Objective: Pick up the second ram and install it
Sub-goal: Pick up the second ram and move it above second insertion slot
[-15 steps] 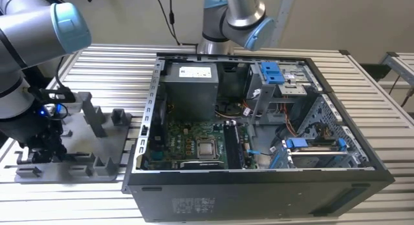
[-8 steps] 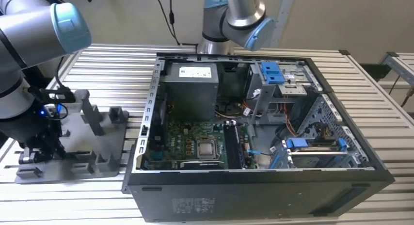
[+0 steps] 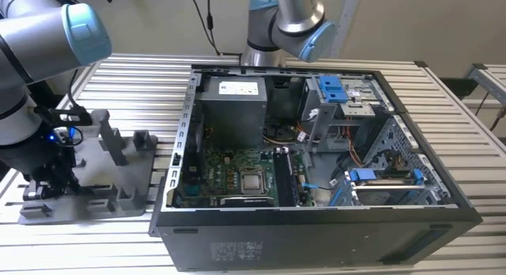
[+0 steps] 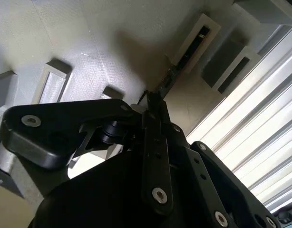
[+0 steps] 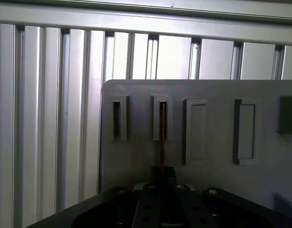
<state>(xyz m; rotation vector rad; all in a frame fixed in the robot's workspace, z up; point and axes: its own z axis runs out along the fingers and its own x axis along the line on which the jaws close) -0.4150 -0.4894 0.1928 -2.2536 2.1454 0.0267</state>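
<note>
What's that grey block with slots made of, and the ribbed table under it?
The grey block looks like matte plastic, finely grained, perhaps printed. The table seems bare metal, likely aluminium: pale, glossy ribbed slats. The gripper is shut on the second ram.

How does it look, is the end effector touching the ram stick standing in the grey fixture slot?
Touching. In the second wrist view the end effector pinches the second ram edge-on, no gap showing; the stick stands in the grey fixture slot.
</note>
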